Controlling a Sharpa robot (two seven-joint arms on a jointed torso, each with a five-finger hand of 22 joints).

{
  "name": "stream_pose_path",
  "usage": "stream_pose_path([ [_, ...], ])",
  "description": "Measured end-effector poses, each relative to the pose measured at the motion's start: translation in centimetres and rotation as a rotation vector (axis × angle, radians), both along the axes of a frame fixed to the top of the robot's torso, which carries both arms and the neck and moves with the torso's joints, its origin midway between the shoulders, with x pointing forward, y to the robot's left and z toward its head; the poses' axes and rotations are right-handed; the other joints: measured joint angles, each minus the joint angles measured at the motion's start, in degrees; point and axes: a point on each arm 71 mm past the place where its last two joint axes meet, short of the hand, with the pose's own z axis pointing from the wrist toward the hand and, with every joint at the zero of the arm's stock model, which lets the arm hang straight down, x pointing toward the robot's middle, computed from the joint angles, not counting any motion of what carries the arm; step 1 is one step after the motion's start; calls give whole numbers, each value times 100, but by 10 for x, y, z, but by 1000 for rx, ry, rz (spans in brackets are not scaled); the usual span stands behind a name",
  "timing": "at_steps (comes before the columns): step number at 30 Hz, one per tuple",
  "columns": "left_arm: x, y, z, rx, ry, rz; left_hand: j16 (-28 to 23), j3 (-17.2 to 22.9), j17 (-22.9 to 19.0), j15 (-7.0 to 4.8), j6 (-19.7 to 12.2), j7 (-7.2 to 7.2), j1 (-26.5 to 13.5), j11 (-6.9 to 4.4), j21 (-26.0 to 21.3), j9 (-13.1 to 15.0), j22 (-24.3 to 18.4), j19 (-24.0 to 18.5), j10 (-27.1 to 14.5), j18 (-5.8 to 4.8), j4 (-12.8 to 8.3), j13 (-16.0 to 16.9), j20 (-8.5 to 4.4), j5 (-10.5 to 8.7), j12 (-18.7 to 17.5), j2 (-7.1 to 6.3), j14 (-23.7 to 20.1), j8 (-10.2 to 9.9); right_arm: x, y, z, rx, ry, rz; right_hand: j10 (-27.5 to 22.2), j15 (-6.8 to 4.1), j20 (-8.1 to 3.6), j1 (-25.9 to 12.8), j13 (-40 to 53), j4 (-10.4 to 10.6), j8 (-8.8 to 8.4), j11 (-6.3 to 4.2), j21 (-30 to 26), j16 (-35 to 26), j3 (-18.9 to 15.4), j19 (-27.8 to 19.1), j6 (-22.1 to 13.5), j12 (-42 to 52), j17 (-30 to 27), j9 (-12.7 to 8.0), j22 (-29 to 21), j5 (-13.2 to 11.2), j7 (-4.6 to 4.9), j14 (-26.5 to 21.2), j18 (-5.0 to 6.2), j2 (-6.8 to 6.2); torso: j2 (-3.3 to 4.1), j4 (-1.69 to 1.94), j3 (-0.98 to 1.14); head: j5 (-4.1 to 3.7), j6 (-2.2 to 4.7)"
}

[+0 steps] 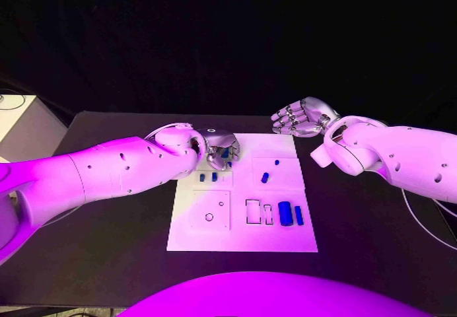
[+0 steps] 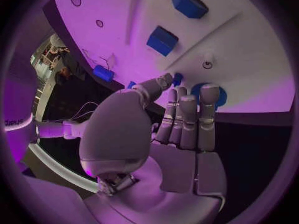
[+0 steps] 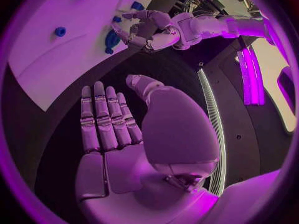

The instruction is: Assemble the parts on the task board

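Observation:
The white task board (image 1: 243, 231) lies mid-table. My left hand (image 1: 221, 146) hovers over its far left corner. Its thumb and fingertips (image 2: 187, 102) stand apart around a small blue part (image 2: 221, 97), also seen beside the left hand (image 3: 146, 30). It does not grip the part. Small blue parts (image 1: 202, 177) (image 1: 265, 177) stand mid-board. Two blue cylinders (image 1: 284, 212) (image 1: 298, 215) lie nearer me at the right. My right hand (image 1: 300, 117) hangs beyond the board's far right corner, its fingers (image 3: 102, 119) straight and holding nothing.
Rectangular outlines (image 1: 253, 211) and small rings (image 1: 209, 216) mark the board's near half. A white box (image 1: 24, 129) stands off the table's far left. The black table (image 1: 114, 251) stretches to both sides of the board.

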Motion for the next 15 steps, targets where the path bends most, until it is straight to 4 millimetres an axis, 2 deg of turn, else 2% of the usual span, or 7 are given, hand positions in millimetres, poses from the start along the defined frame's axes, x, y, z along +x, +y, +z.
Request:
stream_pose_path([
  [2,0,-1,-1,6,3,-4,49,32,30,21,20,21,0,-7,60,-22,42,38,70,0,-2,-13,38,0,0,0,21,-9,0,0,0,0,0,1,0,0,0,0,0,0,0,0,-1,0,0,0,0,0,0,0,0,0,0,0,0,0,0,-2,-1,0,0],
  [6,1,-1,-2,19,9,-5,102,43,48,22,97,36,0,-9,87,-49,78,59,134,1,10,-25,18,0,0,0,21,-9,0,1,0,1,0,2,0,0,0,-18,0,0,0,0,-1,0,0,0,0,0,0,0,0,0,0,0,-1,18,0,-2,2,4,0],
  [15,2,1,-5,45,27,0,192,79,105,41,266,61,0,3,145,-78,135,99,243,2,14,-34,58,0,0,0,83,-9,-1,1,0,1,1,4,0,0,0,-24,0,0,0,0,-2,0,0,0,0,0,-1,0,-1,0,0,0,0,24,-1,2,7,-8,0],
])
